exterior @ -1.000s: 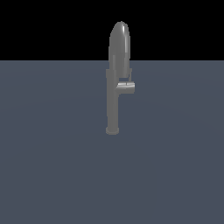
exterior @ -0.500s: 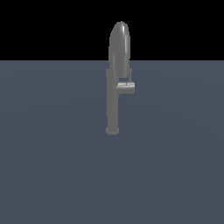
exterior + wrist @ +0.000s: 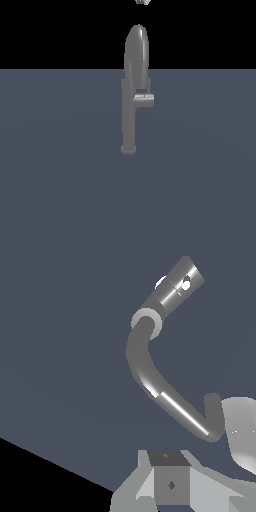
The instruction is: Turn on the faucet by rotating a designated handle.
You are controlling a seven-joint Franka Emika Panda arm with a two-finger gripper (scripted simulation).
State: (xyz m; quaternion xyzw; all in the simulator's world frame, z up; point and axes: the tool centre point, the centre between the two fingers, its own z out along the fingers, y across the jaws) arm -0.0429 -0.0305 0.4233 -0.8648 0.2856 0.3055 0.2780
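Note:
The grey faucet (image 3: 128,120) stands upright in the middle of the exterior view, with its tall arched spout (image 3: 136,50) on top. The handle (image 3: 144,100) is a short stub with a thin lever, jutting from the column toward the exterior view's right. A small tip of my gripper (image 3: 143,1) shows at the top edge, well above the spout and touching nothing. The wrist view looks down on the curved spout (image 3: 145,368) and the handle stub (image 3: 179,285) beyond it. Grey finger parts (image 3: 170,483) show close to the camera, apart from the faucet. Their gap is not clear.
The faucet stands on a flat dark grey-blue floor (image 3: 60,200) that fills the lower part of the exterior view. Black background lies behind it. No other objects show.
A small bit of my gripper has come into view at the top edge of the exterior view, above the spout. The faucet and its handle have not moved.

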